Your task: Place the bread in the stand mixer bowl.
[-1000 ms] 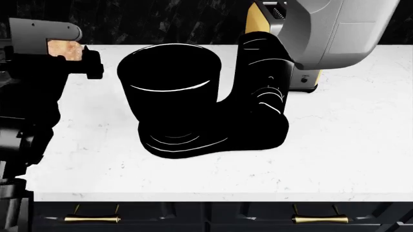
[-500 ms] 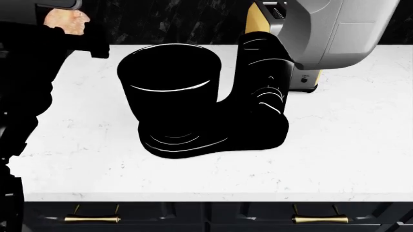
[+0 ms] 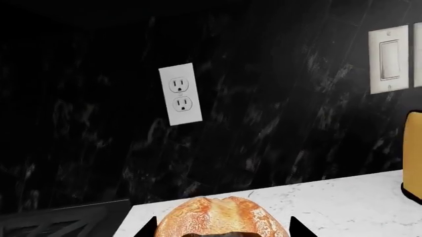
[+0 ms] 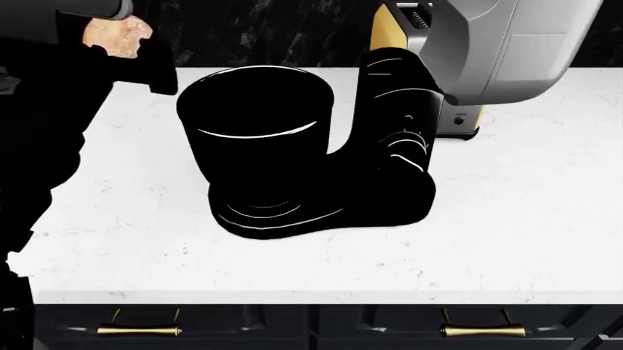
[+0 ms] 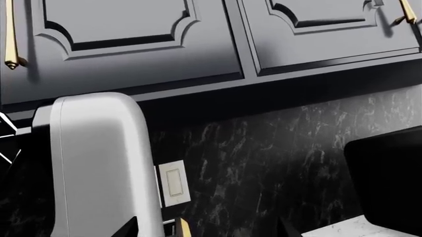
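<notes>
- Two brass pulls on the dark drawer fronts (image 4: 311,324) sit nearest the camera, below the white counter (image 4: 506,219); nothing here differs from the earlier head views.
- Mid-counter: the stand mixer bowl (image 4: 258,135) stands upright on its black base, mouth open, position unchanged over the last second.
- Left gripper (image 4: 127,44) holds the bread (image 4: 117,35), jaws clamped either side of the roll. In the left wrist view the bread (image 3: 223,217) fills the gap between the two dark finger tips.
- Change: the bread has risen from beside the bowl's rim level to above it, and in the last half second shifted rightward toward the bowl. It is now up and left of the rim, not yet over the mouth.
- Judgement: lift done, transport under way; further rightward travel needed before release.
- Right gripper: jaw state cannot be told; only its dark finger tips show, in the right wrist view.
- Farthest: black marble backsplash with a wall outlet (image 3: 180,94).
</notes>
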Controlling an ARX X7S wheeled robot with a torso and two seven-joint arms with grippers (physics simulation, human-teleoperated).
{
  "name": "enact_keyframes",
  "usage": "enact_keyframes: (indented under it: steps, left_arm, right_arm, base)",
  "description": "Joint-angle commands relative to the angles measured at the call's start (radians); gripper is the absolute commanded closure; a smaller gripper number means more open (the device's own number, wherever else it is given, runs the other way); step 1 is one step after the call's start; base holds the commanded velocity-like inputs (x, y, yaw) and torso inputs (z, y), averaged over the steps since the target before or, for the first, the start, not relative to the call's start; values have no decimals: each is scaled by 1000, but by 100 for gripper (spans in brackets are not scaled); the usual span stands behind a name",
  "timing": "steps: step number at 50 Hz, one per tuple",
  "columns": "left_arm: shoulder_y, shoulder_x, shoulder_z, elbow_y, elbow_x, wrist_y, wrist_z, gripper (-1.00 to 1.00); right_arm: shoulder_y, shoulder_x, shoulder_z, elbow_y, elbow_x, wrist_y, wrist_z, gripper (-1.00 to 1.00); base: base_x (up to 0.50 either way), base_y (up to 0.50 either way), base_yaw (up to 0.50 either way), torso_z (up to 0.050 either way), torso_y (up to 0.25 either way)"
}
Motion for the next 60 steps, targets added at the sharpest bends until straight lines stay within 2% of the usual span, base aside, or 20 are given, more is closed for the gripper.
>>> enact_keyframes:
  steps: [1, 18, 29, 51, 60]
  left_arm:
    - [-41, 1, -11, 13, -28, -25, -12, 100]
    - [-89, 29, 0, 42, -69, -82, -12, 100]
    - [-95, 66, -50, 145, -180, -178, -22, 100]
    - [-87, 85, -97, 216, -297, -254, -19, 100]
    - [-80, 132, -152, 242, -378, -311, -55, 100]
  right_arm:
    - [0, -3, -6, -1, -6, -1, -4, -100]
    - [4, -3, -17, 1, -17, -6, -9, -100]
    - [-4, -15, -6, 2, -18, -3, -23, -100]
    - [-17, -26, 6, -3, -32, 7, -40, -100]
    - [-21, -38, 11, -3, -43, 17, -56, -100]
  base:
    - [0, 0, 0, 0, 0]
    - [0, 0, 0, 0, 0]
    - [0, 0, 0, 0, 0]
    - [0, 0, 0, 0, 0]
    - [0, 0, 0, 0, 0]
